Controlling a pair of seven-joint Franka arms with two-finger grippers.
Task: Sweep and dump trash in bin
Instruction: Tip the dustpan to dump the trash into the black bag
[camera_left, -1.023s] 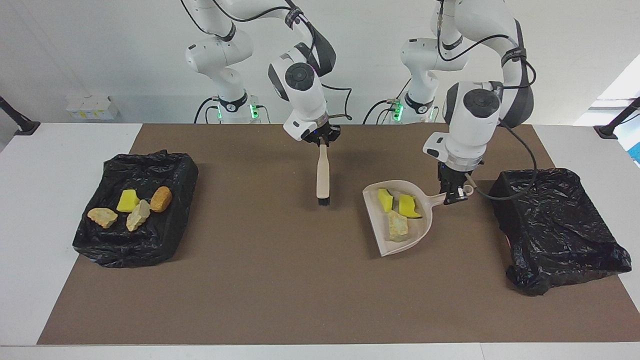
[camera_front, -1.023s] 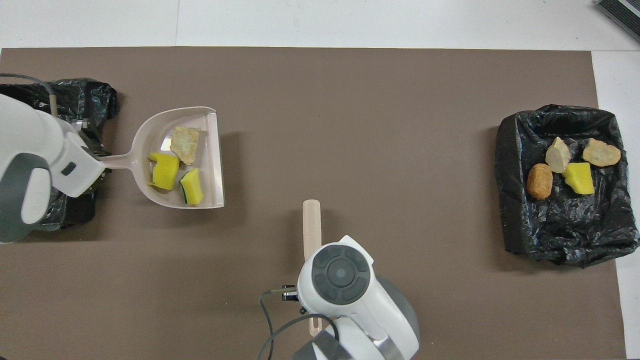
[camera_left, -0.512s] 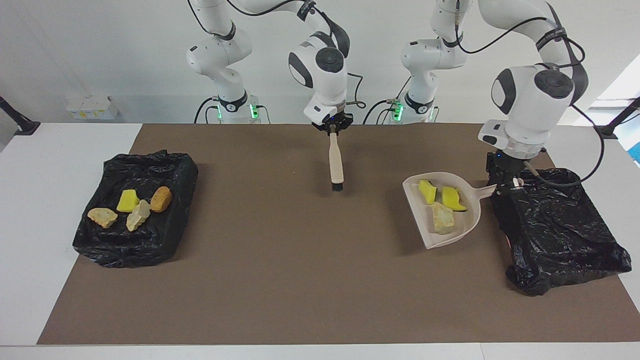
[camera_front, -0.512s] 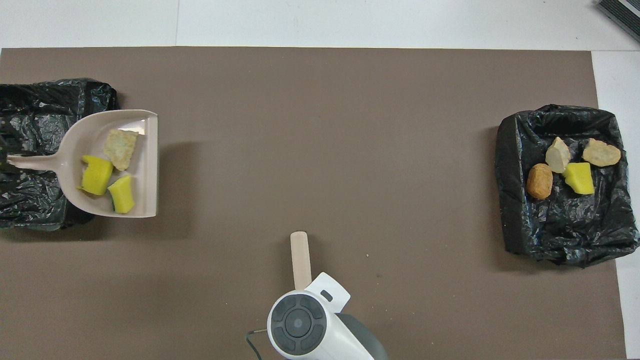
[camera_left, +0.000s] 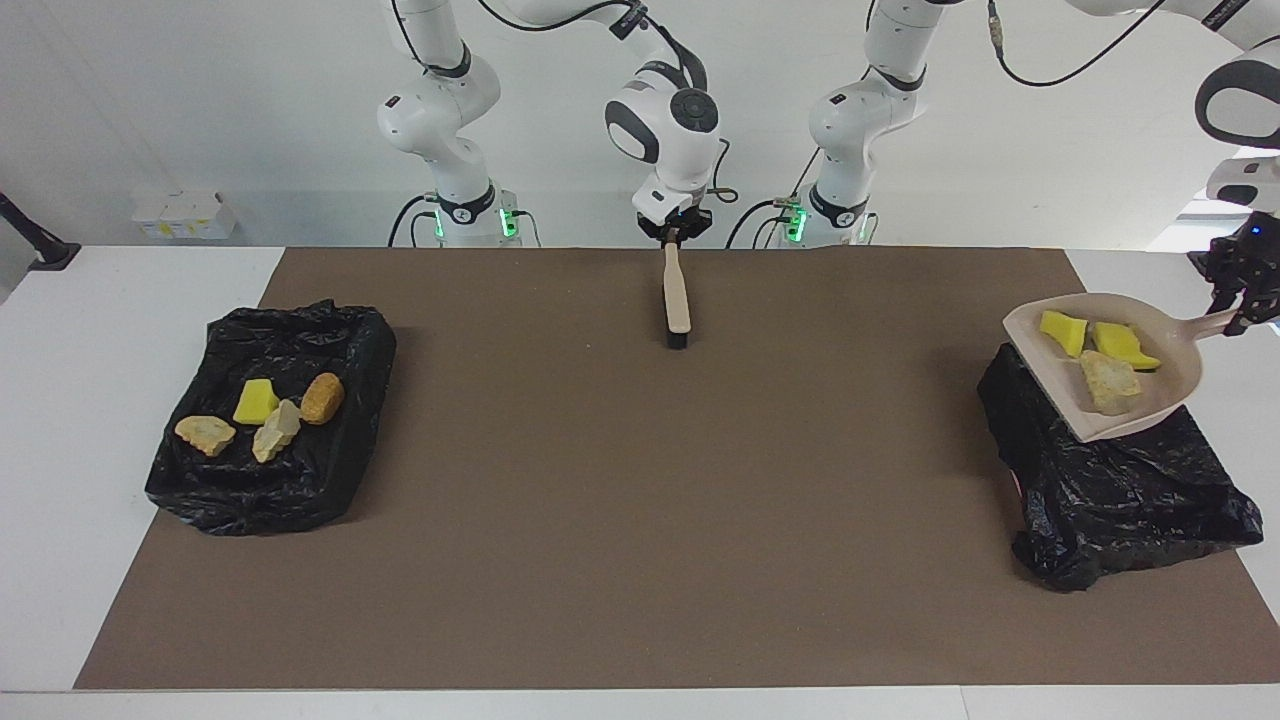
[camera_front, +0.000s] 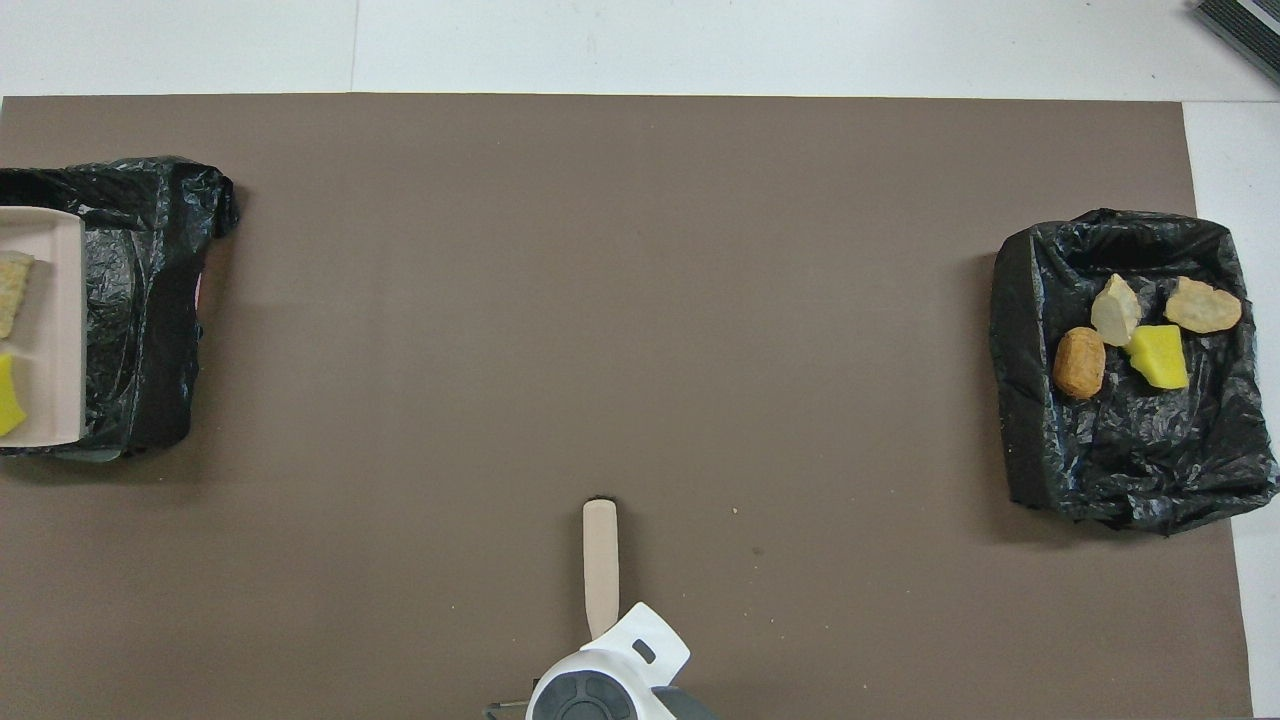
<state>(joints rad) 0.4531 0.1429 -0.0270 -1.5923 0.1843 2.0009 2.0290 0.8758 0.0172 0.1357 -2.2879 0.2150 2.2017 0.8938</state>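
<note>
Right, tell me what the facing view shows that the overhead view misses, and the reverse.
Only the facing view shows the left pincer gripping the dustpan by its handle over the bin at the left arm's end, and all three scraps in the pan. Only the overhead view shows the dark ridged thing at the table's corner. Both show the right pincer holding the brush, and the bin at the right arm's end with four scraps in it.

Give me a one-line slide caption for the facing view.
Left gripper holds loaded dustpan over black-lined bin; right gripper holds brush.
</note>
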